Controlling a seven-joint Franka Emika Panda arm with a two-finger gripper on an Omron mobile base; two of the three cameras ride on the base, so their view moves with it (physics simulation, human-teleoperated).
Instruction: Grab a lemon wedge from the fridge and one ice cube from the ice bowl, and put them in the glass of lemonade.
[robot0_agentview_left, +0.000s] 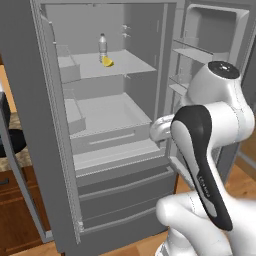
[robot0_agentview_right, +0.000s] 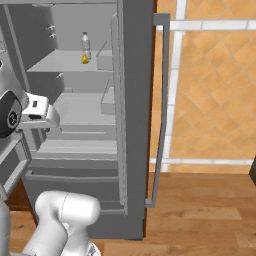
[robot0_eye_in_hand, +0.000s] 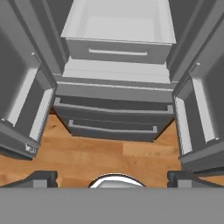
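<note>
Nearest the cameras, the gripper (robot0_eye_in_hand: 112, 177) hangs low in front of the open fridge (robot0_agentview_left: 30, 125), its dark fingertips (robot0_eye_in_hand: 41, 178) spread wide at the bottom of the hand view with nothing between them, pointing down toward the wooden floor (robot0_eye_in_hand: 87, 153) and the two bottom drawers (robot0_eye_in_hand: 111, 120). Just beyond, the lower shelf (robot0_agentview_left: 107, 110) sits bare. Higher and deeper in, on the upper shelf (robot0_agentview_left: 130, 62), the lemon wedge (robot0_agentview_left: 107, 62) lies just beside the foot of a clear water bottle (robot0_agentview_left: 102, 47), possibly touching it. That closeness looks like the main hazard: spread fingers coming in for the wedge could bump the bottle and topple it, knocking the wedge away. The hand also sits well below the wedge, so rising carelessly could catch the front edge of a shelf or the door bins (robot0_agentview_left: 187, 65) on either side. The wedge is small and could slip from a poorly centred pinch.
</note>
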